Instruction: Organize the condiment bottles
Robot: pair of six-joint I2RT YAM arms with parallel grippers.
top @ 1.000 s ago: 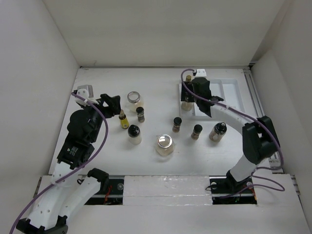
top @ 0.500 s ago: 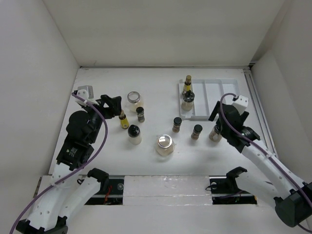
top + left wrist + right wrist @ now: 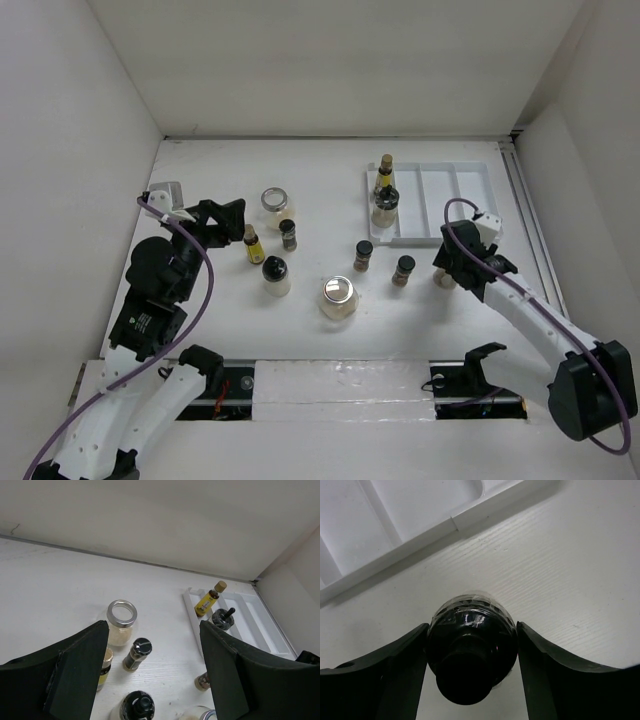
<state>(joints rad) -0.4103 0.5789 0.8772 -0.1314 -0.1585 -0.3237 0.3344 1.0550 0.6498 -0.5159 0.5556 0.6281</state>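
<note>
Several condiment bottles stand loose on the table: an open silver-rimmed jar (image 3: 274, 200), a brown spice jar (image 3: 288, 235), a small yellow-oil bottle (image 3: 251, 243), a black-capped pale jar (image 3: 275, 275), a wide silver-lidded jar (image 3: 338, 296) and two brown spice jars (image 3: 363, 255) (image 3: 403, 270). A slim yellow-oil bottle (image 3: 385, 170) and a black-spouted jar (image 3: 384, 205) stand in the tray's left compartment. My right gripper (image 3: 450, 265) (image 3: 472, 626) is closed on the cap of a black-capped jar (image 3: 470, 645) that stands on the table. My left gripper (image 3: 225, 215) (image 3: 154, 630) is open and empty above the left group.
The white divided tray (image 3: 450, 195) lies at the back right, and its rim (image 3: 395, 555) runs just beyond the gripped jar. White walls enclose the table on three sides. In the left wrist view the silver-rimmed jar (image 3: 121, 622) and a spice jar (image 3: 136, 654) lie between the fingers.
My right arm has drawn back from the tray's left compartment, leaving a jar there, and come down over the black-capped jar at the right. My left gripper has shifted slightly.
</note>
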